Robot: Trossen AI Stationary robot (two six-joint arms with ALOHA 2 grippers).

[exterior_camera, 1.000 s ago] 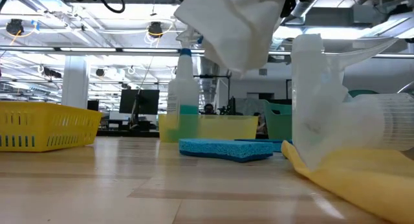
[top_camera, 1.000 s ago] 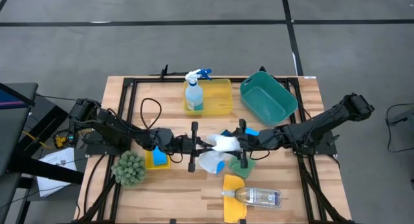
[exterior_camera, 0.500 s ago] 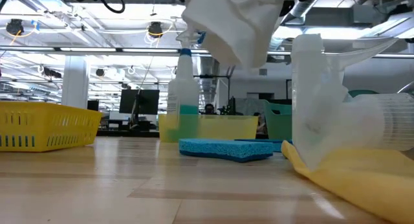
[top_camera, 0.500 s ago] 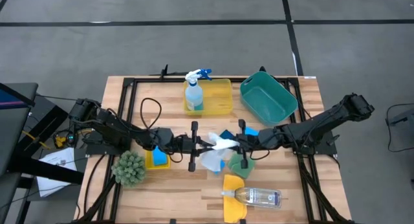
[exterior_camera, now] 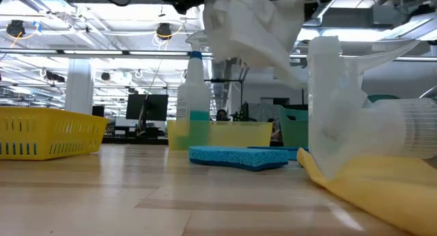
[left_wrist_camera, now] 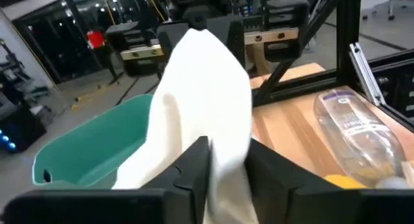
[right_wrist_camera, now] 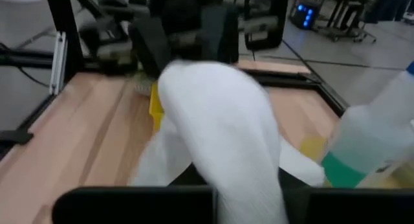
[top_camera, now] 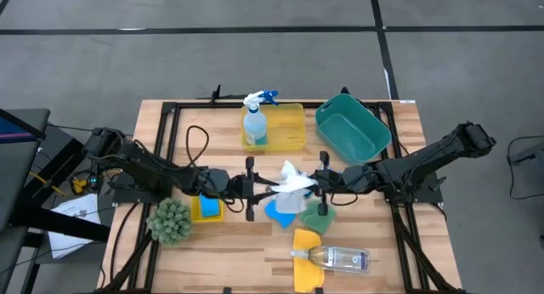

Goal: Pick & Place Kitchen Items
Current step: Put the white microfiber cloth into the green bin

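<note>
Cloth (top_camera: 291,180), white, hangs at mid-frame of the high view, above the worktop (top_camera: 229,251), between 2 tools. We find the right tool (top_camera: 316,186) clamped shut on it. The left tool (top_camera: 257,189) touches the cloth with fingers (left_wrist_camera: 194,162) apart; whether it grips we cannot tell.

The wooden bench (top_camera: 161,251) carries a yellow tray (top_camera: 285,128), a teal bin (top_camera: 351,129), a spiky green ball (top_camera: 170,220), blue sponges (top_camera: 279,211), a green cloth (top_camera: 318,221), a yellow cloth (top_camera: 307,250) and a clear bottle (top_camera: 340,258) lying on its side
</note>
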